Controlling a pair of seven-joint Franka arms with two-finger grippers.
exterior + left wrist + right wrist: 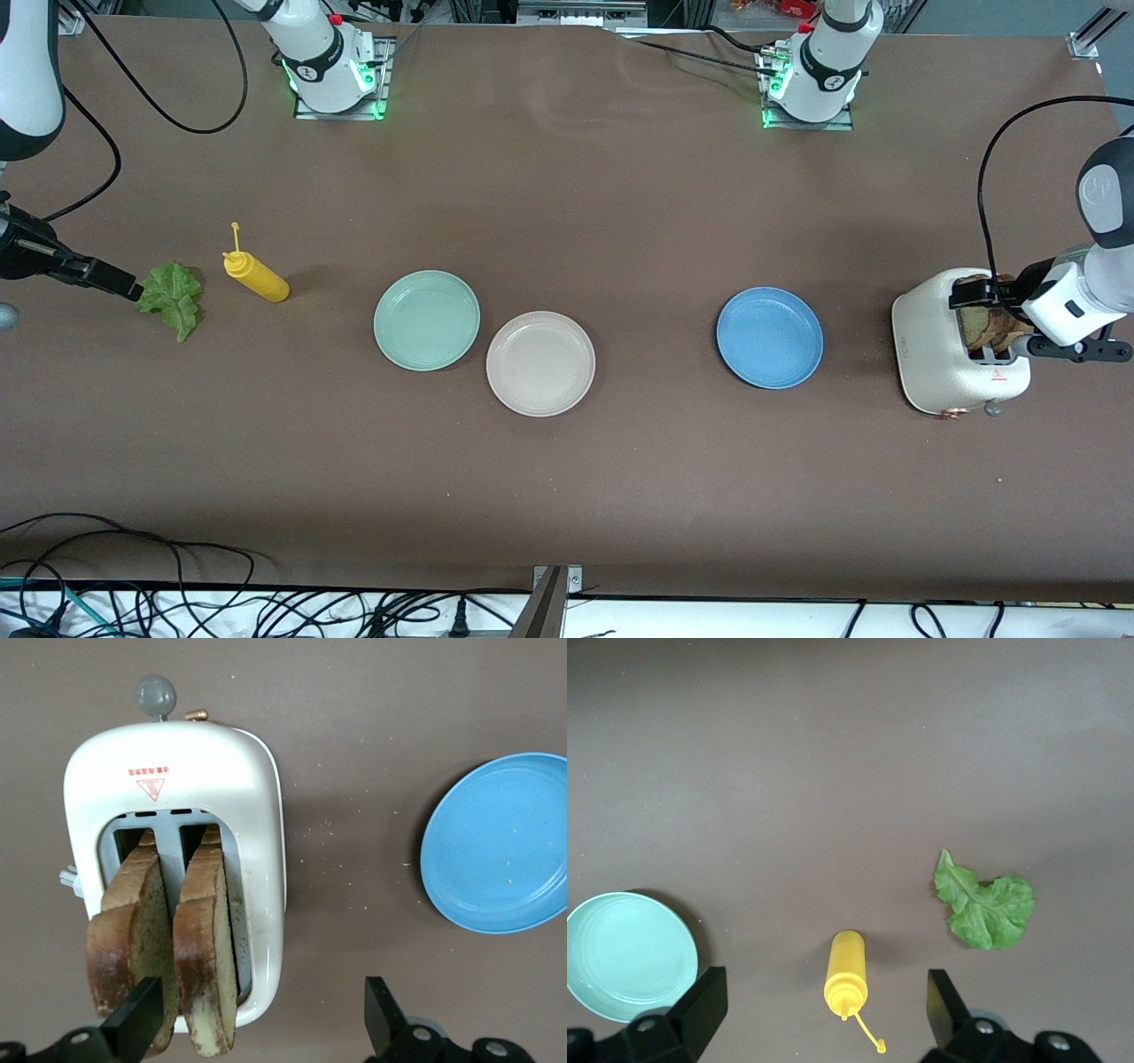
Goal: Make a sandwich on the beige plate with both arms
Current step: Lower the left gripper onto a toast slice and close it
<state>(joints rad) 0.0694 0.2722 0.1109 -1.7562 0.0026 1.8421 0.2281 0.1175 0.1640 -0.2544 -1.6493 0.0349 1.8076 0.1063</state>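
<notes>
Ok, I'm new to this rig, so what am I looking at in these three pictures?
Two white robot arms work at a brown table. The wide picture looks down from across the table; the other two come from cameras on each wrist. The left hand hangs open over two brown-crusted bread slices standing in a white toaster. The right hand hangs open above a yellow squeeze bottle, beside a green lettuce leaf. Round mint-green, pale beige and blue plates lie bare. Nothing is held.
</notes>
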